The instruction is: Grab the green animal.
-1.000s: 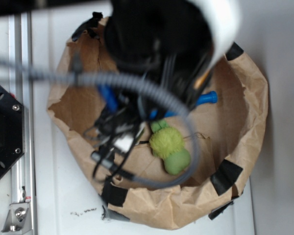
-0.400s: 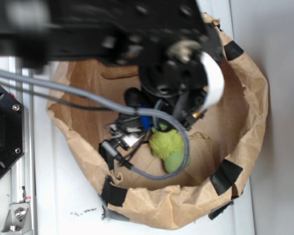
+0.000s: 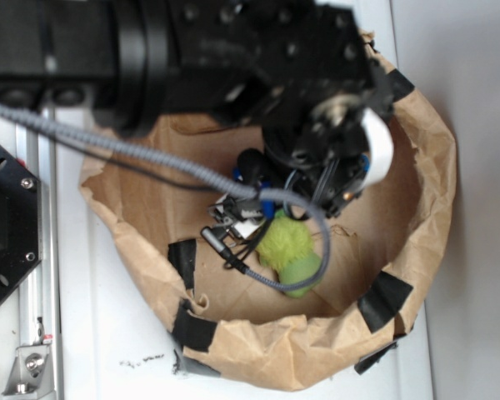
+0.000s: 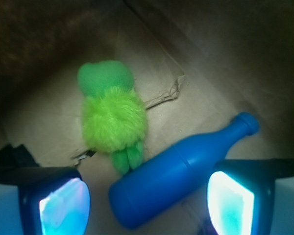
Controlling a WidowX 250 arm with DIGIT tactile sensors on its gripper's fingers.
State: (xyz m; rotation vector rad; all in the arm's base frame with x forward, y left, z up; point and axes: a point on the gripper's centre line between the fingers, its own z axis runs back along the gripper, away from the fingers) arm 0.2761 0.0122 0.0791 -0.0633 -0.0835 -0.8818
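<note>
Wrist view: the pincer (image 4: pixel 146 203) is spread wide and holds nothing. Its two fingers (image 4: pixel 59 200) show at the bottom corners, glowing pale blue, with a big gap between them. The green animal (image 4: pixel 112 115) lies flat on the brown paper floor of a paper bag (image 4: pixel 210 63). It sits above the gap, a bit toward the left finger, and no finger touches it. Its smooth green round end points away from the pincer, its fuzzy yellow-green middle is in the center, and its two small green tips point back toward the pincer. A blue bottle (image 4: pixel 179 174) lies on its side just beside the toy. The fat end of the bottle rests between the fingers, and its thin neck points up to the right. The toy's green tips reach the bottle's side.

Exterior view: the black robot arm (image 3: pixel 233 58) leans down into the paper bag (image 3: pixel 425 167), which stands on a white desk (image 3: pixel 108 333). The green animal (image 3: pixel 290 254) lies on the bag floor just below the arm's end. A gray cable (image 3: pixel 150 162) loops across it. Black tape (image 3: pixel 387 302) patches the bag's rim.
</note>
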